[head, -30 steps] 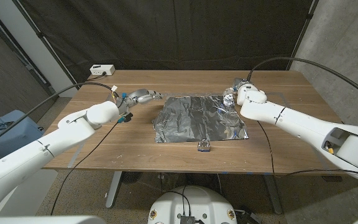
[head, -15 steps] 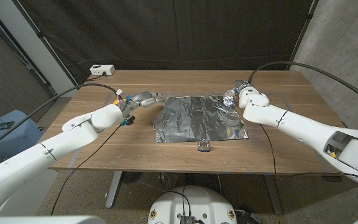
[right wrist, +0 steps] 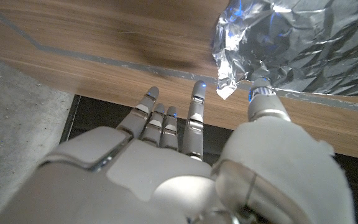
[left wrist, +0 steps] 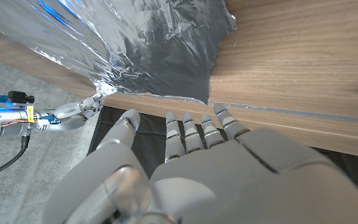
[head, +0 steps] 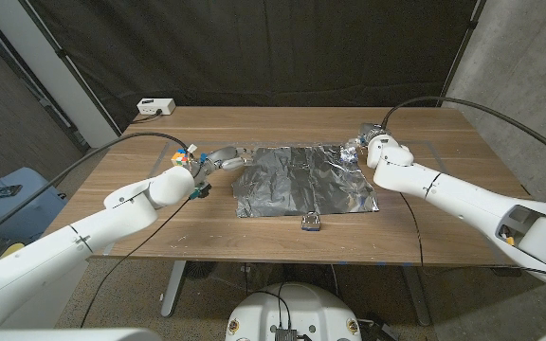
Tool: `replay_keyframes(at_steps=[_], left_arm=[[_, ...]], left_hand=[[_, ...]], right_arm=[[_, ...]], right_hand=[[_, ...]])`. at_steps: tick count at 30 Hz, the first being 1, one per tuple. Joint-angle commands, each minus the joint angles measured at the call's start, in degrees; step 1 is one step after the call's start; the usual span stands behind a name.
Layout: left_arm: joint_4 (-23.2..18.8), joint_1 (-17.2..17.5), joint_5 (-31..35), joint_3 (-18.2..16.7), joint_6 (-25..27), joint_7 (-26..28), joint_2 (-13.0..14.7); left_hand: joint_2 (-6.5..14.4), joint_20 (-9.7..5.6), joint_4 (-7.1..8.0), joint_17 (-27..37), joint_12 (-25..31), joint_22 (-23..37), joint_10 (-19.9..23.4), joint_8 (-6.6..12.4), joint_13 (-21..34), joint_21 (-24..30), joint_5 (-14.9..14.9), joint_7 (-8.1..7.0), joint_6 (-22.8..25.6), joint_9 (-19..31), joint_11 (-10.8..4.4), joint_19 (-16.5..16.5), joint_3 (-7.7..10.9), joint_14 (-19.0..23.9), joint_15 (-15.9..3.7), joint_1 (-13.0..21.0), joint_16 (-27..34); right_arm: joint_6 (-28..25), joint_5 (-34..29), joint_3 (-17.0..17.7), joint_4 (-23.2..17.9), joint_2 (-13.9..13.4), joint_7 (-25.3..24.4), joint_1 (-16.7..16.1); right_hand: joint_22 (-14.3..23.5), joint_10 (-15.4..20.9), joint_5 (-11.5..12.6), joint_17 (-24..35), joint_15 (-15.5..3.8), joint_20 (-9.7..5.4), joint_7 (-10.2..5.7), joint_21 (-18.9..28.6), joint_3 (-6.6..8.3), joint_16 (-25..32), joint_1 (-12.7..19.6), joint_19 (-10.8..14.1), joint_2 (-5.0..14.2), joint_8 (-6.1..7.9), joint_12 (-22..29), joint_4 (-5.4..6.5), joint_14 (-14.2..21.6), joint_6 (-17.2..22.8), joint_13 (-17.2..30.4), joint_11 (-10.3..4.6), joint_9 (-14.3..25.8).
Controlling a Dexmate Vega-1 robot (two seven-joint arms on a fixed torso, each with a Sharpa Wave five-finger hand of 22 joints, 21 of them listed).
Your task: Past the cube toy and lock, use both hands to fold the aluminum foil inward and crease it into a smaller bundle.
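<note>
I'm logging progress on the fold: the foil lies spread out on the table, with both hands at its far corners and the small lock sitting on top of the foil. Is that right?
Not quite. The head view shows the lock on the bare table just off the near edge of the foil, not on top. The rest holds: foil spread out, left hand and right hand at its far corners.

The foil [head: 303, 179] lies in the middle of the table [head: 444, 223]. Bare wood shows on both sides of it. The left hand [head: 218, 156] is by its far left corner, the right hand [head: 358, 145] by its far right corner. A small lock [head: 311, 223] sits just beside the near edge. A cube toy [head: 186, 156] sits near the left hand.
</note>
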Motion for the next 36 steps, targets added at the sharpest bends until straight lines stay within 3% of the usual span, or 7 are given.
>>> replay_keyframes(at_steps=[1,9,22,36], left_arm=[[-0.50,0.30,3.67,1.16,1.57,0.59,-0.78],[0.61,-0.13,5.31,1.67,0.79,1.05,-1.46],[0.53,0.16,7.56,2.27,1.46,2.21,-2.55],[-0.52,-0.12,12.87,4.26,3.12,3.04,-3.50]], left_hand=[[0.00,0.13,0.07,0.05,-0.28,0.24,-0.33,0.13,0.03,-0.20,-0.22,-0.11,-0.72,0.05,-0.11,-0.48,0.17,-0.40,0.20,-0.50,0.00],[0.08,-0.04,0.16,0.03,-0.63,0.23,-1.31,0.14,-0.07,-0.43,-0.37,-0.15,-1.50,0.03,-0.04,-0.73,0.11,-0.85,0.15,-0.84,0.00],[0.34,0.00,-0.03,-0.05,-0.50,0.23,-1.14,0.45,-0.15,-0.50,-0.40,0.11,-1.28,0.02,-0.10,-0.62,0.28,-0.70,0.15,-0.74,0.14],[0.51,0.26,-0.36,-0.10,-0.02,0.24,-0.03,0.81,-0.20,-0.53,-0.40,0.24,-0.60,0.02,-0.43,-0.27,0.50,0.23,0.40,-0.56,0.46]], right_arm=[[1.36,-0.75,0.45,2.48,1.46,-1.39,-0.47],[1.25,-1.28,0.45,4.20,2.72,-2.50,-0.28],[1.32,-1.52,0.81,6.34,4.18,-5.52,-0.93],[3.26,-0.89,1.77,8.00,4.49,-8.47,-2.25]], right_hand=[[0.12,1.42,0.70,0.12,-0.06,-0.32,-0.36,0.48,0.17,0.68,1.01,0.82,0.00,0.68,0.56,-0.30,1.21,1.92,0.09,-0.49,0.43],[0.13,3.23,1.03,0.11,-1.25,-0.68,-1.06,0.74,0.67,1.11,2.43,2.22,-0.04,1.76,0.93,-0.56,3.02,4.84,0.00,-1.13,0.76],[0.16,7.73,1.70,0.25,-3.47,-1.71,-4.24,1.05,1.80,1.86,5.67,5.04,-0.29,5.83,1.47,-0.77,6.74,14.34,-0.21,-2.78,1.75],[0.19,11.03,2.27,0.58,-5.30,-2.44,-5.49,1.27,2.51,2.58,7.98,7.01,0.11,8.52,1.74,-0.62,9.18,19.45,-0.37,-3.57,2.53]])
